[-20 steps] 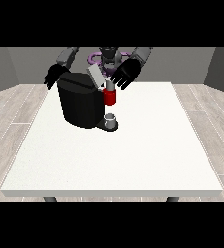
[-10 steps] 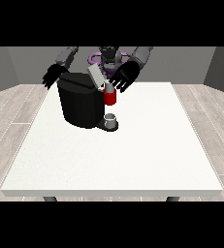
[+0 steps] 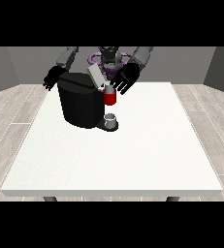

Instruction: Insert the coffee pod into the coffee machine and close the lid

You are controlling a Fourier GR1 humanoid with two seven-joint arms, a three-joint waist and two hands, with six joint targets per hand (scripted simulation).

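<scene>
hand at the view's right (image 3: pixel 125 79): fingers spread, holding nothing | raised grey lid (image 3: pixel 96 76) just beside it, toward the other hand, tilted up | red pod holder (image 3: pixel 110 97) just below | hand at the view's left (image 3: pixel 52 79): farther off, behind the coffee machine (image 3: pixel 80 103), fingers open

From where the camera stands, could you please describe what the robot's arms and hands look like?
Both arms are grey, built of blocky segments with darker joints. Each ends in a black hand with fingers and a thumb: the hand at the view's left and the hand at the view's right. No cables or markings can be made out.
</scene>
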